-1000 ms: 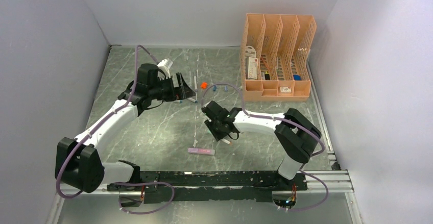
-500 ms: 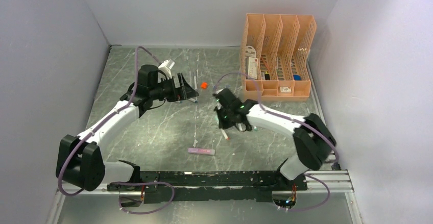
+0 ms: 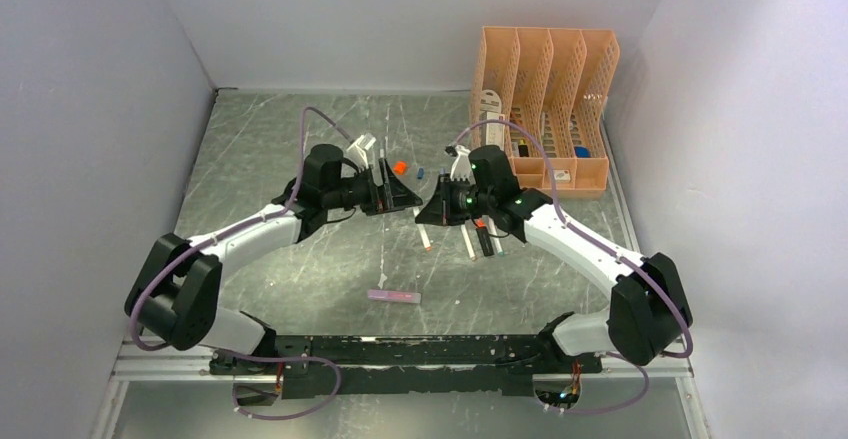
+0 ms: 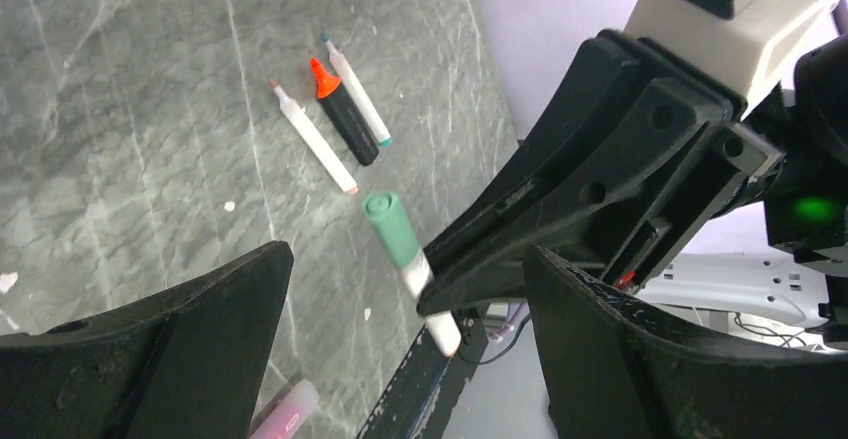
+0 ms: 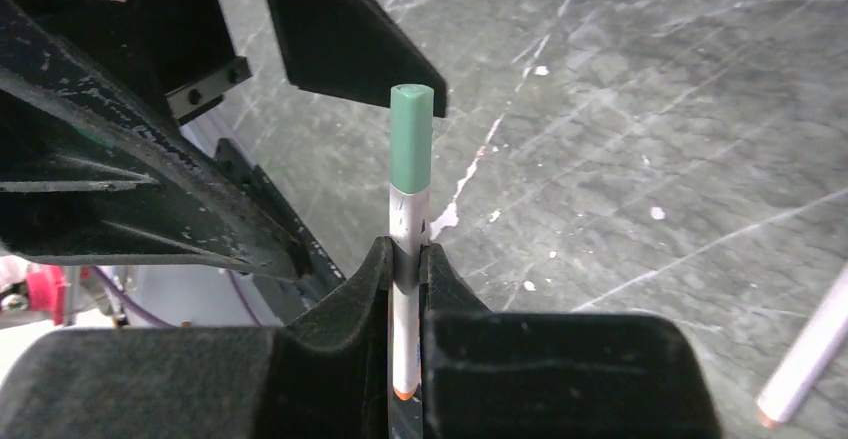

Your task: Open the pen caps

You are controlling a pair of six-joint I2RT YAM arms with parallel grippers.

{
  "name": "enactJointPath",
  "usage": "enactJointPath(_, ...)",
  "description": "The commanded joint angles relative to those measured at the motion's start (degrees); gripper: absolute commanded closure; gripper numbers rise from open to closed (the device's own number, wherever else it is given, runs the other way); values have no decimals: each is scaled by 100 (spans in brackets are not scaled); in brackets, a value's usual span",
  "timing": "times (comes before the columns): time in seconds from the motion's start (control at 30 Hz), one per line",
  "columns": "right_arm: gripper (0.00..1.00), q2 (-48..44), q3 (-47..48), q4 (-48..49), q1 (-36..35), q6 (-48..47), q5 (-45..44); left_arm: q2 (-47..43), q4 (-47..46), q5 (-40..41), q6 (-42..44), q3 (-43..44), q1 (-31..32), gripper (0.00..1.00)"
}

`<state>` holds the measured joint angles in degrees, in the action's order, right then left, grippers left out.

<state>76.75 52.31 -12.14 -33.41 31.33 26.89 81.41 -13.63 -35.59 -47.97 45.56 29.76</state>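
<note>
Right wrist: right end effector (image 5: 408, 259) pinches green-capped pen (image 5: 410, 194), any lettering seemingly unreadable; left end effector (image 4: 405, 254) spread.

Organiser (image 3: 545, 109) stands on table (image 3: 260, 249) at 2 o'clock. Three pens (image 3: 485, 241) lie near centre at 4 o'clock; one marker (image 3: 394, 296) lies at 6 o'clock.

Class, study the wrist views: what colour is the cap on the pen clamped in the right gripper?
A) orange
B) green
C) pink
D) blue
B: the right gripper is shut on the white pen, and the cap on its free end is green.
</note>
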Motion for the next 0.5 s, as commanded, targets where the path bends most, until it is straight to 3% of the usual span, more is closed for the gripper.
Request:
enactJointPath(0.0, 100, -25, -73, 409, 19, 275, 512, 146, -710, 131, -275, 56, 123, 3)
enactJointPath(0.17, 100, -76, -140, 498, 18, 318, 534, 340, -642, 295, -266, 187, 229, 9)
enactJointPath(0.3, 100, -108, -185, 506, 28, 330, 477, 447, -655, 282, -289, 245, 273, 27)
enactJointPath(0.47, 100, -108, -217, 473, 34, 303, 398, 511, -741, 243, -343, 219, 285, 42)
